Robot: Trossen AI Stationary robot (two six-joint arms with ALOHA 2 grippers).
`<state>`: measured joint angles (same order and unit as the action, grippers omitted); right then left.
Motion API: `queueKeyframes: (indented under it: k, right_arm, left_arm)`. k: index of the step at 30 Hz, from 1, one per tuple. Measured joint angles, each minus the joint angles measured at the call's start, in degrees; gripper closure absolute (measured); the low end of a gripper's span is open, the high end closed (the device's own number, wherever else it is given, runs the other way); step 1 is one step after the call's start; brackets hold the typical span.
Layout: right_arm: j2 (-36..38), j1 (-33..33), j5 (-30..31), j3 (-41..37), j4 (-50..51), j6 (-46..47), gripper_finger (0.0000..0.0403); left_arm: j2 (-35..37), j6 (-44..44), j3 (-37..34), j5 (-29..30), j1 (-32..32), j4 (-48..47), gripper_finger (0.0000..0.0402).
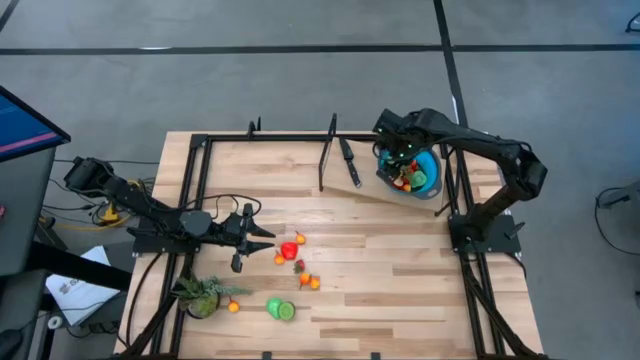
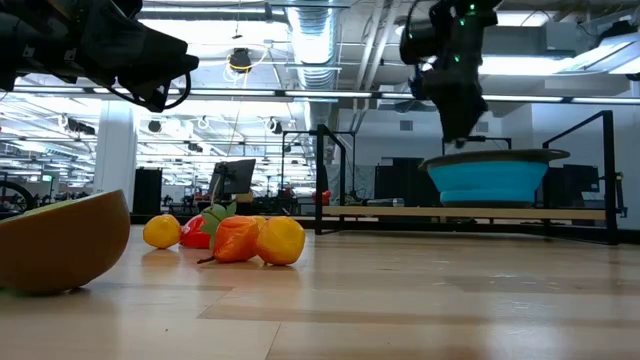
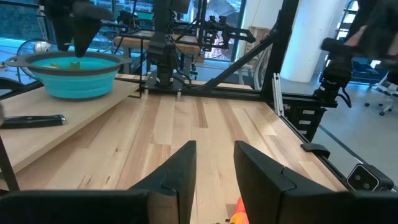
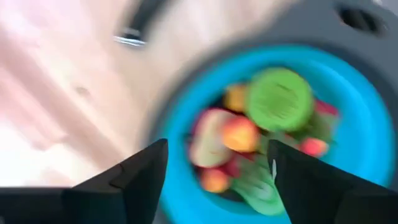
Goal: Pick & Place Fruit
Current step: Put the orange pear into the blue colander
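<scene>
Nearest the low camera a brown fruit half [image 2: 60,240] sits on the counter [image 1: 400,270], with a green slice [image 1: 281,310] and a small orange fruit [image 1: 233,307] near the leafy plant [image 1: 203,295] at the counter's front left. A little farther in lies a loose cluster of fruit [image 1: 296,262], red, orange and yellow, spread on the bare wood. The left tool [image 1: 262,239] hangs just beside that cluster, its fingers [image 3: 180,171] a little apart with nothing between them. Across the counter, well apart from all this, a knife [image 1: 349,163] lies on a raised board [image 1: 365,185], and next to it stands the blue bowl [image 1: 428,180], already holding a heap of fruit [image 4: 261,134] in red, orange and green. The right tool [image 1: 398,156] hovers directly over the bowl, its fingers [image 4: 140,171] spread wide and empty, the fruit showing between them below.
</scene>
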<state>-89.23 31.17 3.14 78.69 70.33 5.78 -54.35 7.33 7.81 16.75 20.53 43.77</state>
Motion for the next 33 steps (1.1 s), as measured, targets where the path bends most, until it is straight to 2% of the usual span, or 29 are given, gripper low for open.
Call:
queueKeyframes:
  k: [5,18,24,33]
  right_arm:
    - [0.02,-6.37,-3.23,2.82,-4.01,-2.67,0.0176]
    - [-0.41,-21.64,-3.46,3.64,-25.37,-4.40,0.0281]
    - [-1.97,-26.54,-3.46,3.70,-34.34,-4.70,0.0304]
    - [-2.01,-30.16,-3.43,3.66,-37.35,-5.79,0.0317]
  left_arm:
    - [0.00,-0.01,0.00,0.00,0.00,0.00,0.0298]
    - [0.00,-0.01,0.00,0.32,0.00,0.00,0.0298]
    - [-0.01,0.00,0.00,0.26,0.00,0.01,0.0298]
    - [0.00,0.00,0.00,0.20,0.00,0.00,0.0298]
